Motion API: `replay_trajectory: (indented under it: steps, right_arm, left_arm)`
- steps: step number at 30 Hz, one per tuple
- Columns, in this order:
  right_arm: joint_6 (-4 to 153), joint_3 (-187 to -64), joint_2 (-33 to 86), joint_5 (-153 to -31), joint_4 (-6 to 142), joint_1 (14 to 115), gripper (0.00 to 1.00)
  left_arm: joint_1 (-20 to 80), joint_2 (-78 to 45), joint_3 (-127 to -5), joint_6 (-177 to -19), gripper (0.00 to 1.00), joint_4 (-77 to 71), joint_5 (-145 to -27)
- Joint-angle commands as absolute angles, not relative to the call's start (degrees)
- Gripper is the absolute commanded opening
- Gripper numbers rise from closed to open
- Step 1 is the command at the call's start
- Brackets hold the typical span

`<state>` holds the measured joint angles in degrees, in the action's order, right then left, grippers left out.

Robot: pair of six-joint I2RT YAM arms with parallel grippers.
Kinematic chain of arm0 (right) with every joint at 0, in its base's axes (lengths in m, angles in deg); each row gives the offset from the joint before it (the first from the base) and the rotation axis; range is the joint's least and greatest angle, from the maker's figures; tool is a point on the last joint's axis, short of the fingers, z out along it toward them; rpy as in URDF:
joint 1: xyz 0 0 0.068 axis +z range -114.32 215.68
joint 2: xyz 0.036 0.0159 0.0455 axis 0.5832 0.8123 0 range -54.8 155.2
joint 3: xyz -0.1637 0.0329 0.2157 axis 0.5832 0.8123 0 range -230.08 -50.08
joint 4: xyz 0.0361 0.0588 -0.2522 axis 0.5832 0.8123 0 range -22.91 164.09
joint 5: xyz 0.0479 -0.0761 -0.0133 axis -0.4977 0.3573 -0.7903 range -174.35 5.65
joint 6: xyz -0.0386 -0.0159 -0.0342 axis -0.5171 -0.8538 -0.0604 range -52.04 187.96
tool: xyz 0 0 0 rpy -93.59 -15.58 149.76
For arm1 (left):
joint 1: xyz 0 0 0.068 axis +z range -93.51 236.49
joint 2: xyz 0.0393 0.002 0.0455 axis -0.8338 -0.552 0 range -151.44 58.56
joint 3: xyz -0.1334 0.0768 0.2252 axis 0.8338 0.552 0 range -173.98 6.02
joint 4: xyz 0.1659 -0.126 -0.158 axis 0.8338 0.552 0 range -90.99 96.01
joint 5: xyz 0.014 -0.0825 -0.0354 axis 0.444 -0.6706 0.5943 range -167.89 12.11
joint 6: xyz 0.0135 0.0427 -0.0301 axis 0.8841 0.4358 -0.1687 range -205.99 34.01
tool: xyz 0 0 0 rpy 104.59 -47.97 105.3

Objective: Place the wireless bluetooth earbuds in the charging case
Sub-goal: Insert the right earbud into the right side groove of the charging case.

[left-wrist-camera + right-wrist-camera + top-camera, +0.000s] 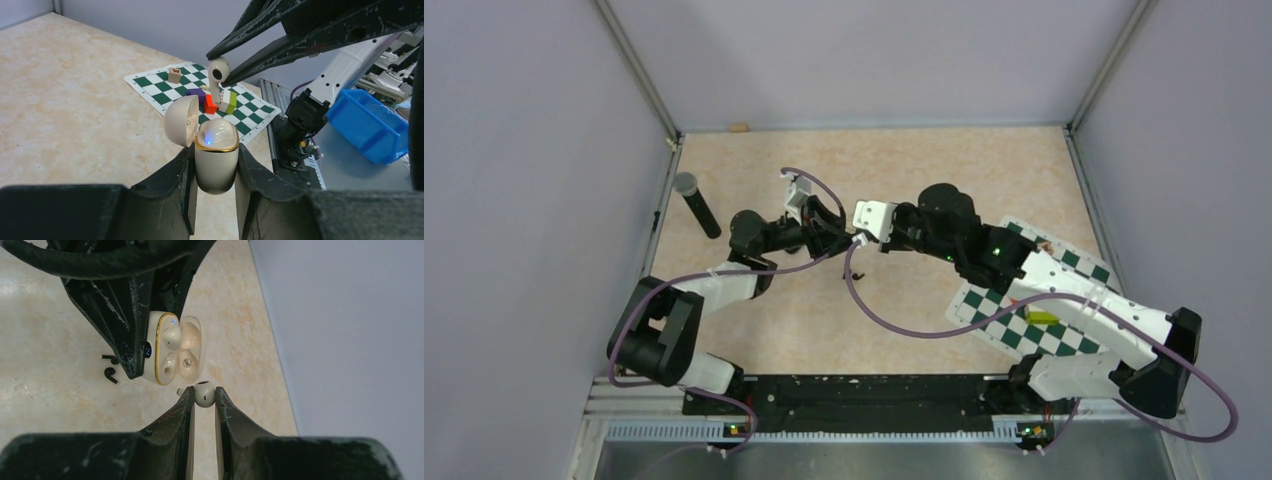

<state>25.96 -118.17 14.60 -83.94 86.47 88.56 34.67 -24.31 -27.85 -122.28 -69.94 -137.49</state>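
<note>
The charging case (216, 165) is cream with a gold rim, not black. Its lid (181, 120) is open and a blue light shows. My left gripper (215, 155) is shut on its body and holds it upright above the table. In the right wrist view one cream earbud (171, 335) sits in the case (152, 347), and the socket beside it (167, 367) is empty. My right gripper (204, 392) is shut on the second cream earbud (204, 393), just beside the open case. In the left wrist view this earbud (218, 72) hangs stem-down above the case.
Two small black curved pieces (111, 375) lie on the table under the case. A green checkered mat (1024, 300) with coloured blocks (210, 102) lies at the right. A black cylinder (696, 205) stands at the left. A blue bin (367, 125) sits beyond the table edge.
</note>
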Motion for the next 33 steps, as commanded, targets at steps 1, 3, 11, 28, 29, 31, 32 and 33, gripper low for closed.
replay_trajectory:
  steps: [1,3,11,28,29,31,32,33]
  right_arm:
    - [25.25,-117.76,12.64,-85.47,84.22,90.4,0.06]
    - [25.08,-117.9,12.93,-84.72,84.14,90.96,0.05]
    - [24.59,-117.1,13.02,-82.68,83.23,92.12,0.05]
    - [23.6,-115.25,13.24,-81.62,81.94,93.47,0.04]
    - [23.54,-115.18,13.31,-81.67,82.01,93.6,0.04]
    - [23.32,-115.0,13.38,-81.64,82.05,93.72,0.04]
    - [23.36,-115.0,13.42,-81.69,82.04,93.72,0.04]
    - [23.46,-114.99,13.46,-81.77,82.02,93.82,0.04]
  left_arm:
    - [34.12,-24.46,-30.26,-123.18,0.0,-73.24,-140.04]
    - [34.0,-24.49,-30.31,-123.15,0.0,-73.05,-140.26]
    - [33.74,-24.54,-30.54,-122.69,0.0,-71.76,-140.64]
    - [33.75,-24.59,-30.58,-122.33,0.0,-71.13,-140.64]
    - [33.74,-24.59,-30.63,-122.3,0.0,-71.13,-140.65]
    - [33.78,-24.48,-30.68,-122.37,0.0,-71.13,-140.65]
    - [33.77,-24.5,-30.67,-122.37,0.0,-71.13,-140.56]
    - [33.78,-24.52,-30.67,-122.33,0.0,-71.13,-140.63]
